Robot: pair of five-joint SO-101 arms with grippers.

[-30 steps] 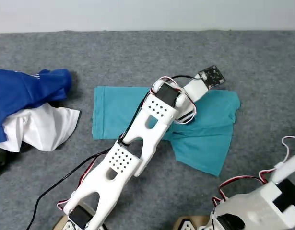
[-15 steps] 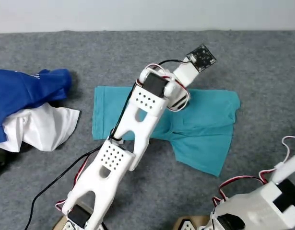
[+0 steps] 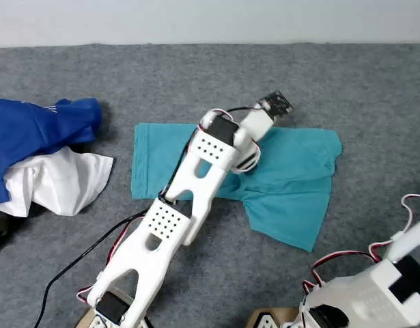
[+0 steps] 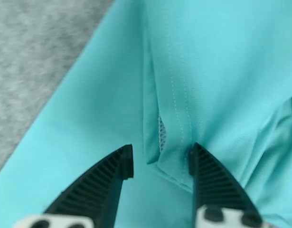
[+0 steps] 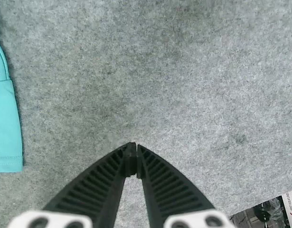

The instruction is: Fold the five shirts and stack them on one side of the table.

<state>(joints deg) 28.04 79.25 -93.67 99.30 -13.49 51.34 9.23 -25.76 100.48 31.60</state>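
Left arm swung back across teal shirt [image 3: 291, 178] and dipped lower over last second. Left fingers [image 4: 110, 183] were spread, straddling stitched hem fold, nothing pinched yet. Shirt lay half folded mid worktop [image 3: 196, 75]. Right fingers [image 5: 105, 187] were clenched and empty. Guessing next fold grab.

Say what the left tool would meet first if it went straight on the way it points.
Probably the teal shirt: its stitched fold lies straight ahead of the open left tool, though depth is unclear.

left claw [image 4: 160, 153] over shirt [image 3: 298, 191] (central) | pile [image 3: 39, 154] well apart, far left
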